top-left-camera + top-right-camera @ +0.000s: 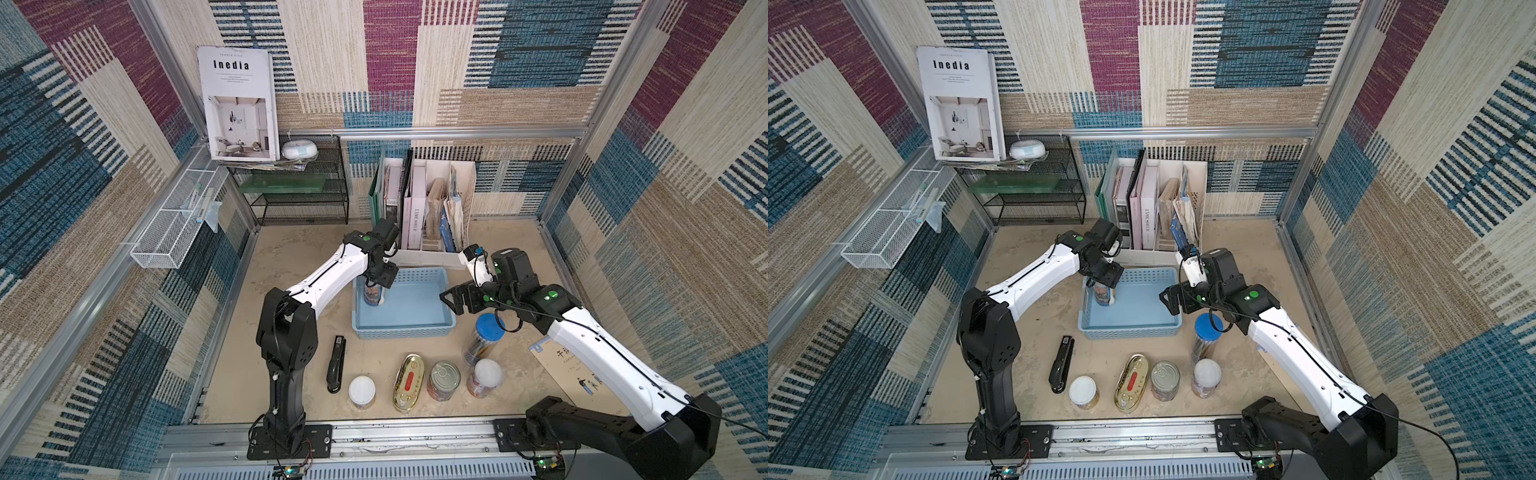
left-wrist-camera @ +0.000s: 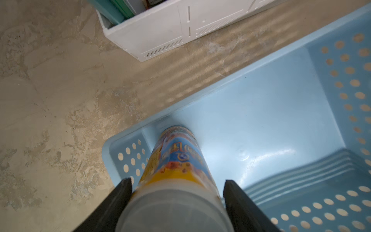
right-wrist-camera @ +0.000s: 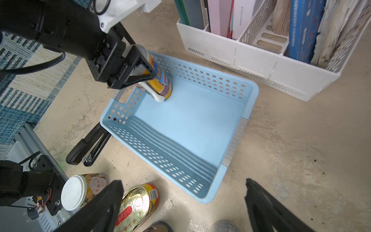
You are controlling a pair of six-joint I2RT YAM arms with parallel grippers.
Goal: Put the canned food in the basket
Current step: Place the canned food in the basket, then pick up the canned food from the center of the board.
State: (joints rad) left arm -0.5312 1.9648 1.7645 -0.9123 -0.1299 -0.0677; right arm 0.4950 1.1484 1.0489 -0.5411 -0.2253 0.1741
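Seemingly the first can (image 1: 372, 294) was being set down: it stood in the basket (image 1: 405, 332), upper-left corner, close to two walls. The left gripper (image 2: 177, 181) bracketed its lid, clamped or loose I could not tell. Next called for a straight lift clear. The right gripper (image 3: 183, 181) hung spread and empty over the right rim, and a row of four cans (image 1: 444, 380) waited lower centre.

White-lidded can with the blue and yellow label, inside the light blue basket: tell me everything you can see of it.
The cylindrical can with a frosted white plastic lid and a blue-and-yellow printed label stands about upright on the floor of the light blue perforated plastic basket, in a corner. A white spoon-like piece lies along its side. The left gripper straddles its lid; whether it grips is unclear.
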